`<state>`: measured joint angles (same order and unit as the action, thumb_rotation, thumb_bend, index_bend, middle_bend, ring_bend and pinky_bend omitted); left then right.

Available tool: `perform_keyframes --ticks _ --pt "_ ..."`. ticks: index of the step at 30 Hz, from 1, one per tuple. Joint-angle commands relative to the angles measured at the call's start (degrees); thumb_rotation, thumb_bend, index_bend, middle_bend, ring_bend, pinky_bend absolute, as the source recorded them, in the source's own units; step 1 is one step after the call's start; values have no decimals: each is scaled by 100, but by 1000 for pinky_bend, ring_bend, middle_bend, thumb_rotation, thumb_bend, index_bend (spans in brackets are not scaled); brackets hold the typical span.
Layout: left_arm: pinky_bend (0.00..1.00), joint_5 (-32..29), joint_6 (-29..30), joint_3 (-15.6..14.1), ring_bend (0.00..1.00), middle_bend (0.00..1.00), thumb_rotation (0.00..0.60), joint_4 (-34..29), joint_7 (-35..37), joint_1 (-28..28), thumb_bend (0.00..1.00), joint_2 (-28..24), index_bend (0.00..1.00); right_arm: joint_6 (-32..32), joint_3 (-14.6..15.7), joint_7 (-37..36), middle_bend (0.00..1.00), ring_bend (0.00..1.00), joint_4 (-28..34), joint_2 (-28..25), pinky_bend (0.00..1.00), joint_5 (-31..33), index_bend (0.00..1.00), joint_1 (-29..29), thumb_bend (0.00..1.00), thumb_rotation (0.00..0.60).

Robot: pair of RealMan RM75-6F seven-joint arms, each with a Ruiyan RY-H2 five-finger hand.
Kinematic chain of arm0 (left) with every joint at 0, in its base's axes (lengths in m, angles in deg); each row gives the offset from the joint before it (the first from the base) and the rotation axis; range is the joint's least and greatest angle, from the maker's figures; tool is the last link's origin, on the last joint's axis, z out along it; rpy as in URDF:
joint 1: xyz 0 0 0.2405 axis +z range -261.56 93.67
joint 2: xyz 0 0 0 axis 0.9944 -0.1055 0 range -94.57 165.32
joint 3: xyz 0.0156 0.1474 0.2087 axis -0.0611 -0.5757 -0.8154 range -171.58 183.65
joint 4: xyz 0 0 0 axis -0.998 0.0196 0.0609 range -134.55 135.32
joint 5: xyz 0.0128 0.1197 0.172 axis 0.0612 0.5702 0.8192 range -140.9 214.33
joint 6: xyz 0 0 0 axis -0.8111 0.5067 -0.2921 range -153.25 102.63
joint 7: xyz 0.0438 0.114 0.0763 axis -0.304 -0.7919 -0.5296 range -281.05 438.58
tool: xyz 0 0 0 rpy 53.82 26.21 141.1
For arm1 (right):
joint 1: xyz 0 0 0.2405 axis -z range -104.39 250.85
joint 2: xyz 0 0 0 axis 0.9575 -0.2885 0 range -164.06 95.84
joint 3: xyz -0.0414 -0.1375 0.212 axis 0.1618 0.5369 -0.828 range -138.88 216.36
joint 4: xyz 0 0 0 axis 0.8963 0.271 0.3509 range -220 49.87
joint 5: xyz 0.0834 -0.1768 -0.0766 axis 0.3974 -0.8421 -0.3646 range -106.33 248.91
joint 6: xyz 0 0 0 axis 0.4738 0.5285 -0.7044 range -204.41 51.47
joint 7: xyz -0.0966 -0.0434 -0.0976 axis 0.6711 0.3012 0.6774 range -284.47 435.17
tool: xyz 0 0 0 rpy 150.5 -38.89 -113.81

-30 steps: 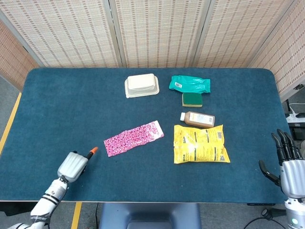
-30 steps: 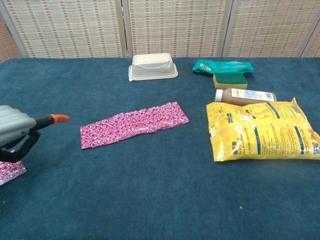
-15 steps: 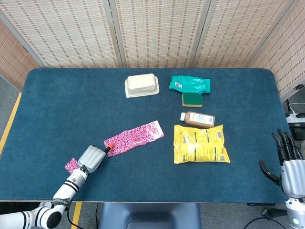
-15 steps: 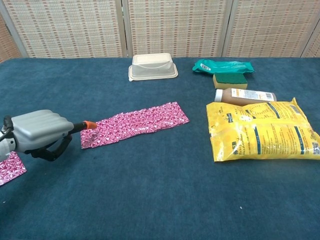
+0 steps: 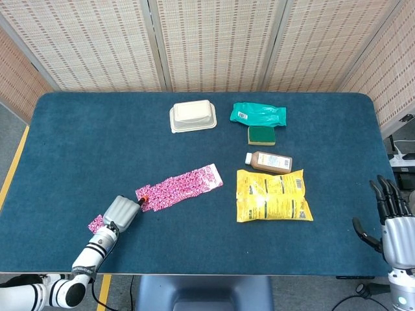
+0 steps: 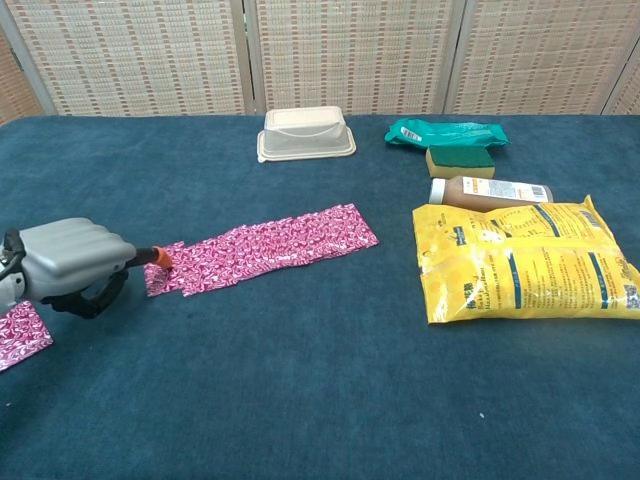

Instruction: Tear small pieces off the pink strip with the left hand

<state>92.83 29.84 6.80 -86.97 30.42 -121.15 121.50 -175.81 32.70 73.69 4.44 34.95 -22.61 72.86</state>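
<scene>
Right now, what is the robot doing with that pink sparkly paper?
The robot's left hand is pinching the near end of the pink strip on the blue table, pulling a small bit away from it. One torn pink piece already lies beside that hand. The right hand waits open at the table's edge, holding nothing.

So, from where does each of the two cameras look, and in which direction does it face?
Head view: high above the near edge, looking steeply down on the whole table; shows the left hand with its forearm, and the right hand.
Chest view: low at the near edge, looking across toward the screens; shows only the left hand.
Shared: the left hand touching the pink strip, the torn piece, the yellow bag.
</scene>
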Motion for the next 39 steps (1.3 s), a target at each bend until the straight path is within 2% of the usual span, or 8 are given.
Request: perform_keyframes --ticks 1,9,19,24,29,32,36,39 --pt "533 -185 128 -15 686 641 600 -61 -108 16 806 -66 229 0 3 3 0 0 2 3 208 -1 0 1 246 600" --pt "536 -507 136 -56 686 640 600 84 19 53 806 -241 237 19 1 42 0 0 4 15 208 16 0 -2 247 600" --pt "536 -932 125 18 687 640 600 676 179 60 806 -241 238 78 -14 95 0 0 13 31 208 71 0 -22 246 600" --pt "538 -811 271 57 687 637 600 616 349 100 804 -314 238 85 -16 109 0 0 10 37 208 77 0 -26 247 600" --pt "543 -39 642 95 641 567 600 122 1029 271 782 -603 195 146 -35 153 0 0 -2 53 209 134 0 -50 246 600" --pt "543 739 1073 32 591 490 600 -320 1637 489 753 -917 148 235 -44 183 0 0 7 49 208 193 0 -81 246 600" --pt "514 1934 1729 -306 508 363 600 -721 2791 961 652 -1425 107 287 -27 215 0 0 29 27 208 204 0 -91 246 600" --pt "472 2552 2241 -589 382 260 600 -704 3408 1357 571 -1652 82 263 -35 282 0 0 -27 74 208 174 0 -104 246 600"
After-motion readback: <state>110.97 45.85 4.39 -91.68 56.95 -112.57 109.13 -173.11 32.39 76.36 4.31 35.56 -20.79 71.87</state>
